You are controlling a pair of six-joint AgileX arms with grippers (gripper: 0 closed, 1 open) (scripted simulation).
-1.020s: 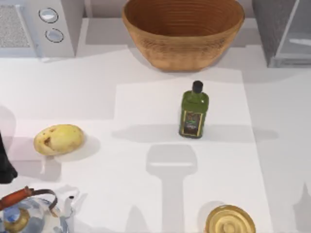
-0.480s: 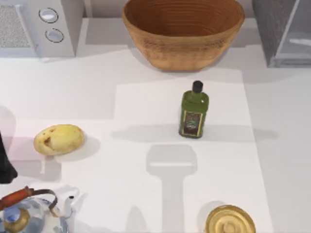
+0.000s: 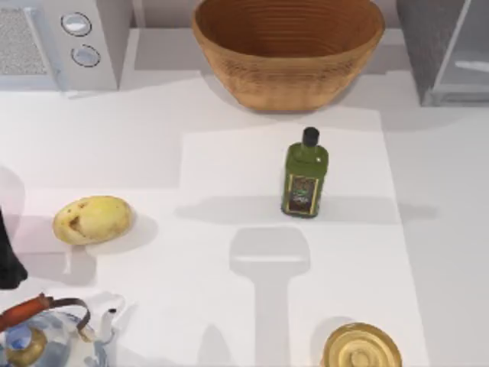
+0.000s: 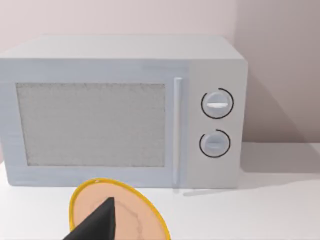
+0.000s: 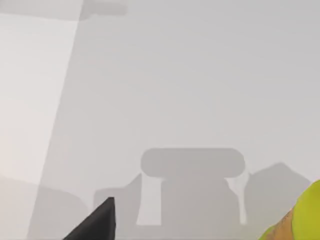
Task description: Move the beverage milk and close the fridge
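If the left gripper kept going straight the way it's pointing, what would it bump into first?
Probably the flat, peach-pink thing with a yellow rim lying just past the left gripper's dark fingertip in the left wrist view. Behind it stands the white microwave. Depth is hard to judge, so the gripper might pass above the flat thing and reach the microwave.

so the fridge (image 3: 447, 50) is that grey speckled box tucked in the desk's far right corner, pale framed door panel on its right part. can't tell if it's shut.
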